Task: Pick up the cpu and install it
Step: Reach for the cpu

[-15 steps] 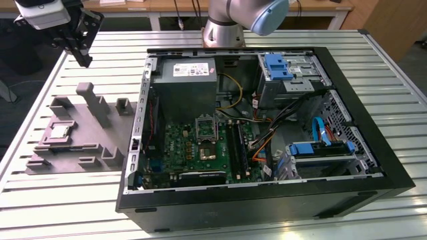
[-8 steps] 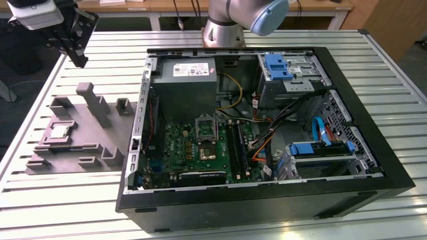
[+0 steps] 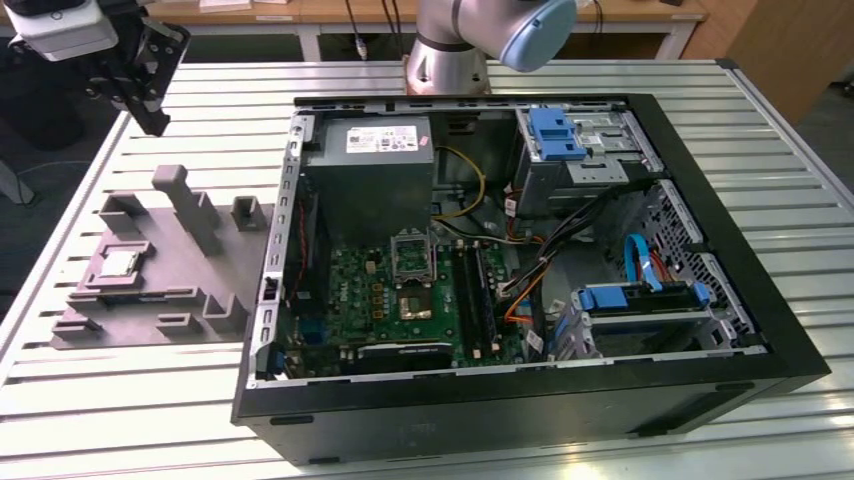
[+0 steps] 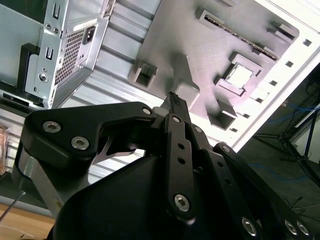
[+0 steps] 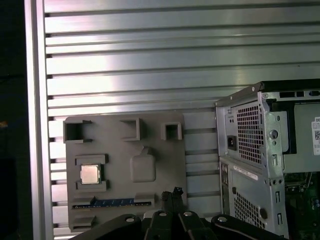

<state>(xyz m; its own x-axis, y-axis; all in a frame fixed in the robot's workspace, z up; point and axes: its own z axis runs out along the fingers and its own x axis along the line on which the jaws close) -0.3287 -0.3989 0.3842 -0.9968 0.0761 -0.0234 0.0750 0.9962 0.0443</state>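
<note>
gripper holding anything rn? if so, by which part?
Nothing held. The gripper hangs in the air, apart from the cpu, which lies in the grey tray.

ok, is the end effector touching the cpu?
Apart. In the exterior view the end effector hangs well clear of the cpu, which lies in the grey fixture.

Shiny metal cpu (image 5: 90, 174), matt plastic holder (image 5: 165, 160)

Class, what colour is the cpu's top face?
Silvery-grey with a pale rim; the cpu shows best in the first wrist view.
</note>
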